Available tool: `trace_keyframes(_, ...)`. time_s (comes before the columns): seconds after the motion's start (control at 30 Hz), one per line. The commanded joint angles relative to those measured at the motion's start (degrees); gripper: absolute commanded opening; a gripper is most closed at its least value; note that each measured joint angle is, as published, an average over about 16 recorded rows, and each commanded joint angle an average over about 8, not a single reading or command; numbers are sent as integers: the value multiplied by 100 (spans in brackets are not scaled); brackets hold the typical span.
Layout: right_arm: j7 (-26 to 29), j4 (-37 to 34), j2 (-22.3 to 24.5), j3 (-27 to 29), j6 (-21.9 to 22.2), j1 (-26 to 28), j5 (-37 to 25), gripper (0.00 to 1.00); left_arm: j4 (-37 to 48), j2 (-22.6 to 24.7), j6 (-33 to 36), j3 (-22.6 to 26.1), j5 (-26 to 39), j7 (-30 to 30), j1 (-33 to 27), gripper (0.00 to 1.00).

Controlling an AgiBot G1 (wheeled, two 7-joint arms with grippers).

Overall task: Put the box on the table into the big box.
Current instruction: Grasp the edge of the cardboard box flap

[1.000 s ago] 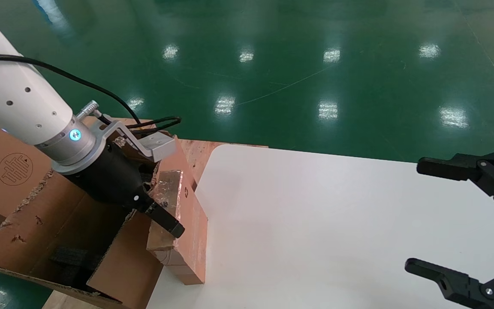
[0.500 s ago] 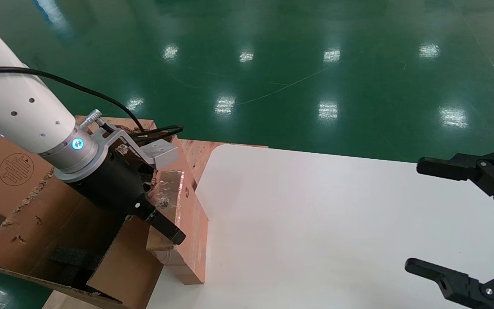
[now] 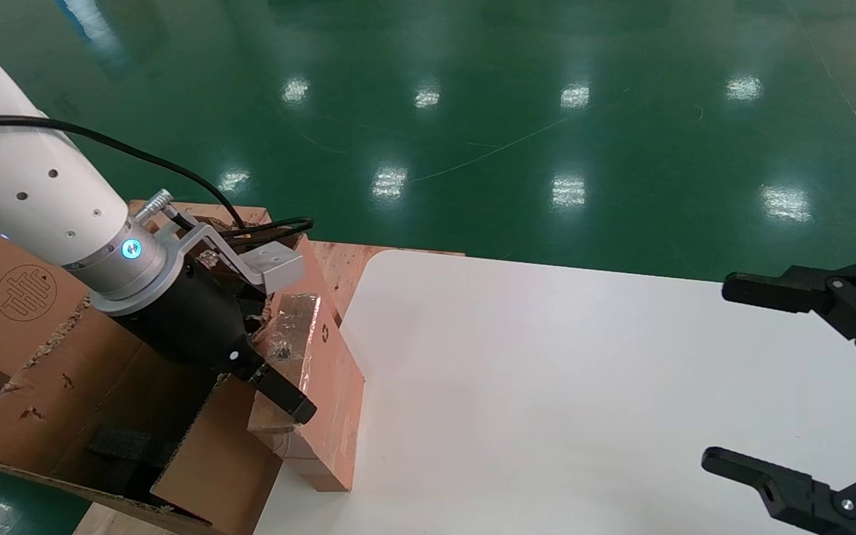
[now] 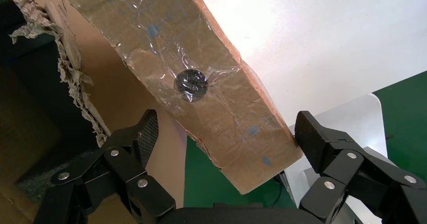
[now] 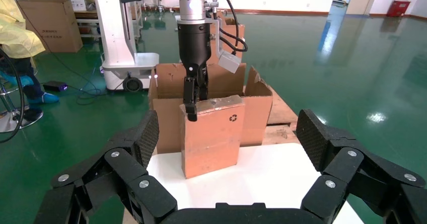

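The box stands on edge at the left rim of the table, upright beside the big box. Its taped top face shows in the left wrist view, and its recycling symbol in the right wrist view. My left gripper straddles the box's top near corner with its jaws open. One pad is at the box's edge and the other pad stands apart from it. The big box has torn flaps and black foam inside. My right gripper hangs open and empty over the table's right side.
A wooden pallet lies under and behind the big box. Shiny green floor surrounds the table. The right wrist view shows a white machine base, stacked cartons and a person in yellow far behind.
The left gripper has shifted slightly down and left. The box has turned a little, its near end swinging towards the big box. The right arm has not moved.
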Motion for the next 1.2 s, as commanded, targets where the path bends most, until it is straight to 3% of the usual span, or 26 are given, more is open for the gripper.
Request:
trace_keyframes(0.03, 0, 0, 0, 0, 0, 0, 0, 100, 5, 1, 5, 4, 5, -5, -3, 13)
trace_keyframes(0.07, 0, 0, 0, 0, 0, 0, 0, 100, 6, 2, 8, 6, 6, -8, -4, 1)
trace_keyframes(0.27, 0, 0, 0, 2, -1, 0, 0, 100, 12, 4, 21, 11, 12, -17, -8, 0)
trace_keyframes(0.3, 0, 0, 0, 2, -1, 0, 0, 96, 13, 4, 23, 12, 12, -18, -8, 0)
trace_keyframes(0.53, 0, 0, 0, 2, -1, 0, 0, 9, 16, 7, 28, 15, 15, -23, -10, 0)
trace_keyframes(0.57, 0, 0, 0, 2, -1, 0, 0, 0, 17, 7, 29, 15, 16, -23, -11, 0)
trace_keyframes(1.0, 0, 0, 0, 2, 0, 0, -1, 0, 24, 9, 32, 18, 25, -29, -17, 0)
trace_keyframes(1.03, 0, 0, 0, 2, 0, 0, -1, 7, 24, 9, 32, 18, 26, -29, -17, 0)
trace_keyframes(1.2, 0, 0, 0, 2, 0, 0, -1, 70, 24, 9, 31, 20, 27, -30, -17, 0)
